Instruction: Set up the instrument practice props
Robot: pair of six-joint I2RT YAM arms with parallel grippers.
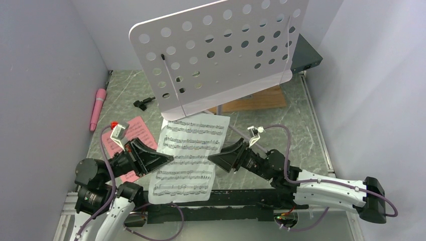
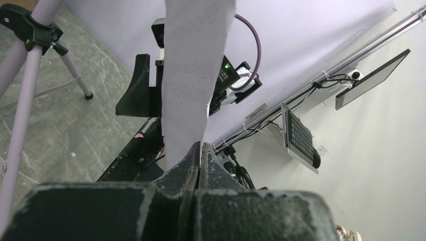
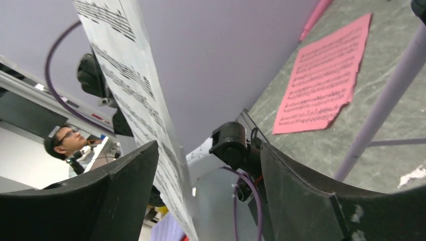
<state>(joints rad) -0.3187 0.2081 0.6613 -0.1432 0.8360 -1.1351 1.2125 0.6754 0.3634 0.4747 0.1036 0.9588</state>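
The pale lavender perforated music-stand desk stands tilted at the back centre on its tripod. A white music sheet hangs upright in front of it. My left gripper is shut on the sheet's left edge; the left wrist view shows the jaws pinched on the paper. My right gripper is open at the sheet's right edge, with the paper near one finger. A pink music sheet lies flat on the left. The pink microphone lies by the left wall, with the small black mic stand beside it.
A wooden board lies under the stand. A dark flat box sits at the back right. White walls close in left and right. A tripod leg crosses the right wrist view near the pink sheet.
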